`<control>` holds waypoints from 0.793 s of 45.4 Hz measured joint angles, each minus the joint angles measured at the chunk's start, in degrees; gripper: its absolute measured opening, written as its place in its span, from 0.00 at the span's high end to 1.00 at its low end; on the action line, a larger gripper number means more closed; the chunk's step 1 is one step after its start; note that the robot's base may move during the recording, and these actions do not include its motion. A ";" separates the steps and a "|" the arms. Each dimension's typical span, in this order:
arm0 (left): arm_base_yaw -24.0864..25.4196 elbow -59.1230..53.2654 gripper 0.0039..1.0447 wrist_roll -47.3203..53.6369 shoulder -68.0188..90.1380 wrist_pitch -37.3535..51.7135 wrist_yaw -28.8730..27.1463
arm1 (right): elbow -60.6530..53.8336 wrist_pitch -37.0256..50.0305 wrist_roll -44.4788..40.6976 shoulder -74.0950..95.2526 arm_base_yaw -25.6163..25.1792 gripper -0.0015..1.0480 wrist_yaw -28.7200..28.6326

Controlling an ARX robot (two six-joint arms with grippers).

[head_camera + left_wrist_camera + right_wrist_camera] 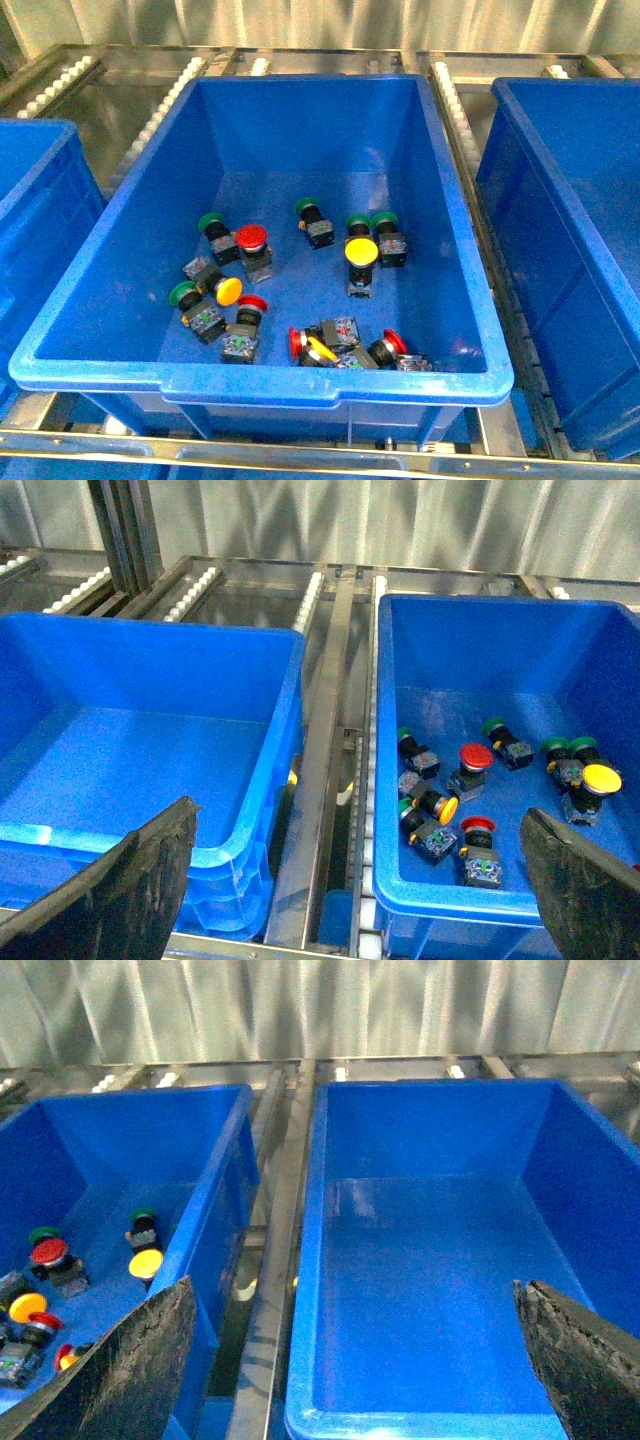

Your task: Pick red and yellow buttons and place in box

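1. Claw state: the left claw (355,813) and the right claw (352,1288) both stand wide, with nothing between the fingers. Neither arm shows in the front view.
2. Targets: the red and yellow buttons lie on the floor of the centre crate (470,300), mixed with green buttons (210,222). About 4 red and 3 yellow caps can be counted.
3. Destination: the box (150,670), with the doubled rim, sits at 9 o'clock of the centre crate, across a metal rail (325,730). No button shows in it. The right crate (430,1140) sits at 3 o'clock.
4. Step in hand (judged): the reach for a 1st button. The left claw is on the box's side, so it probably has the shorter carry.
5. Choice of piece: the red button (251,237) lies at 10 o'clock on the crate floor, with a green one just beside it at its own 10 o'clock. The yellow button (361,251) at 2 o'clock has 2 green neighbours close at 12 and 1 o'clock.
6. Approach: narrow the claw before descent so that the fingers pass between neighbours. Line them up across the round cap and come straight down, clear of the green caps.
7. Caution: in the front cluster (340,345), at 6 o'clock by the near wall, the pieces lie touching. It is better left until the looser pieces are gone.
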 joint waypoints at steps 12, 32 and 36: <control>0.00 0.00 0.08 0.00 0.00 0.00 0.00 | 0.02 0.00 0.00 0.00 0.00 0.07 0.00; 1.81 29.62 0.08 -5.77 61.70 -1.01 1.81 | 0.02 0.00 0.00 0.02 0.00 0.07 0.04; -0.07 34.97 0.08 -0.94 67.56 -1.51 6.54 | 0.02 0.00 0.00 0.00 0.00 0.07 0.02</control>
